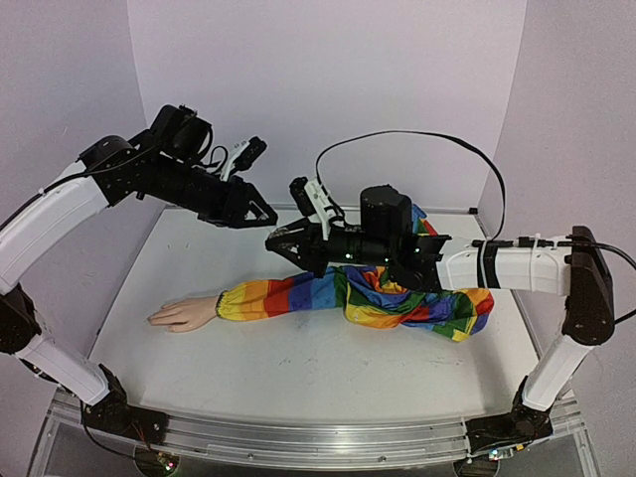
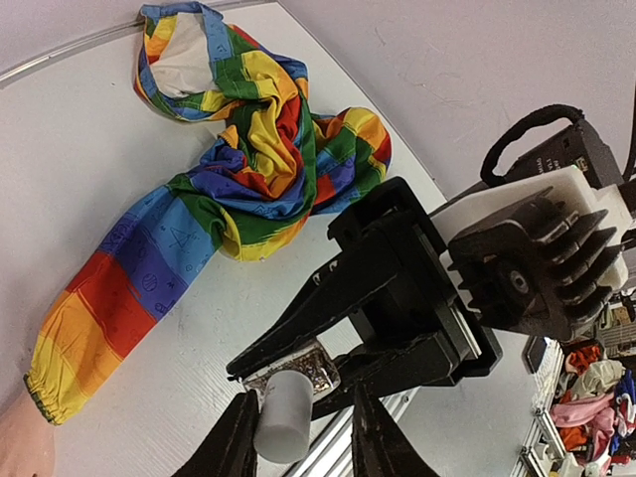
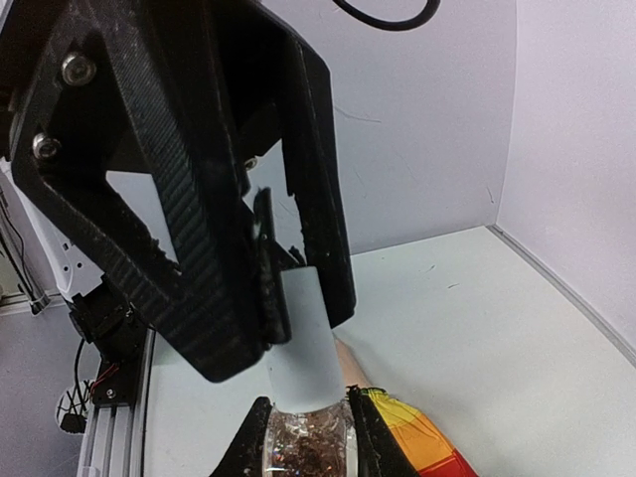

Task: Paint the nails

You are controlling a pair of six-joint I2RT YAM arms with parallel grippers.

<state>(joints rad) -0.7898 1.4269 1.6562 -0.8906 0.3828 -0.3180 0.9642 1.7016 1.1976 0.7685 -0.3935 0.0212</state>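
1. At the cuff end of the rainbow-striped sleeve (image 1: 298,293), the mannequin hand (image 1: 187,313) lies flat on the table (image 1: 298,388). Its nails (image 1: 156,318) are at the fingertips that point away from the sleeve, too small to make out.
2. Raised off the table near the sleeve's cuff half, the right gripper (image 3: 308,427) is clamped on a small glass bottle (image 3: 310,455) with glittery contents, one finger pressed against each side.
3. The bottle's white cap (image 3: 303,343) sits between the fingers of the left gripper (image 2: 303,402). One finger touches the cap and a gap shows by the other, so I cannot tell whether it is gripped.
4. Away from the cuff, the sleeve bunches into a crumpled heap under the right arm.
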